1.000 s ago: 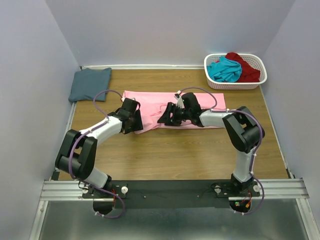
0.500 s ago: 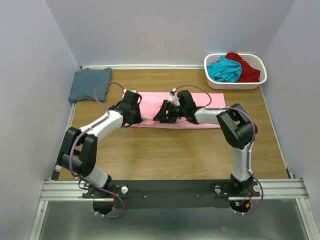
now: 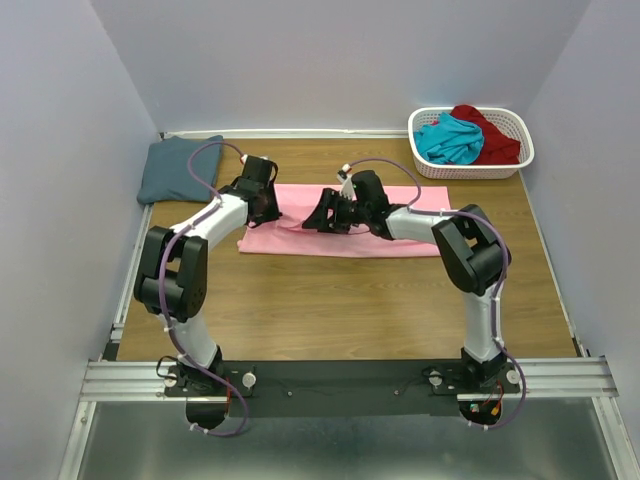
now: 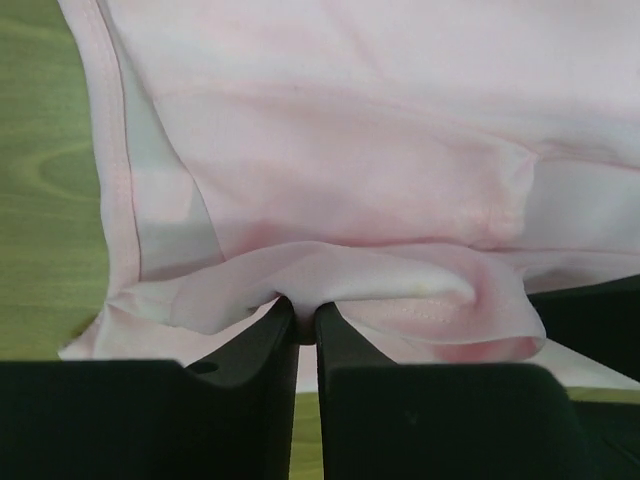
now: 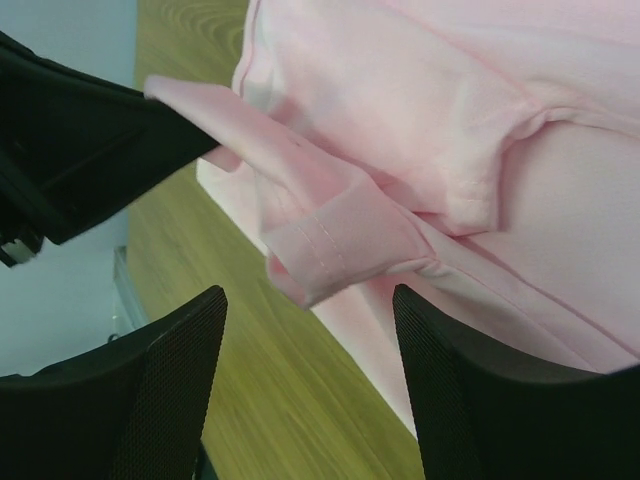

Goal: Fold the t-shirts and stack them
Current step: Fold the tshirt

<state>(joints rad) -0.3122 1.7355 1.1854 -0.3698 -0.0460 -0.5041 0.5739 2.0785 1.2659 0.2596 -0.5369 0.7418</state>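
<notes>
**Pink tee pinched at its left end**

The light pink t-shirt (image 3: 345, 238) lies flat mid-table (image 3: 330, 300). The left gripper (image 4: 303, 318) is closed narrow on a raised fold at the tee's left end. The right gripper (image 5: 310, 320) is over the tee's middle, jaws wide, with a hemmed sleeve fold below them. Both hide part of the tee from above. A folded slate blue-grey tee (image 3: 180, 167) sits well left of it. The white basket (image 3: 520, 155), well to its right, holds the teal tee (image 3: 450, 140) and dark red tee (image 3: 492, 135).

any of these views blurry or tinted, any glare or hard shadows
Top external: sharp and evenly lit, with no glare and only faint shadows on the table. Left wrist: close and slightly soft on the pink t-shirt; the table looks tinted green, and the left gripper's fingers are nearly featureless black. Right wrist: the table is likewise greenish, and the right gripper's fingers are dark, but their pad texture shows.
</notes>
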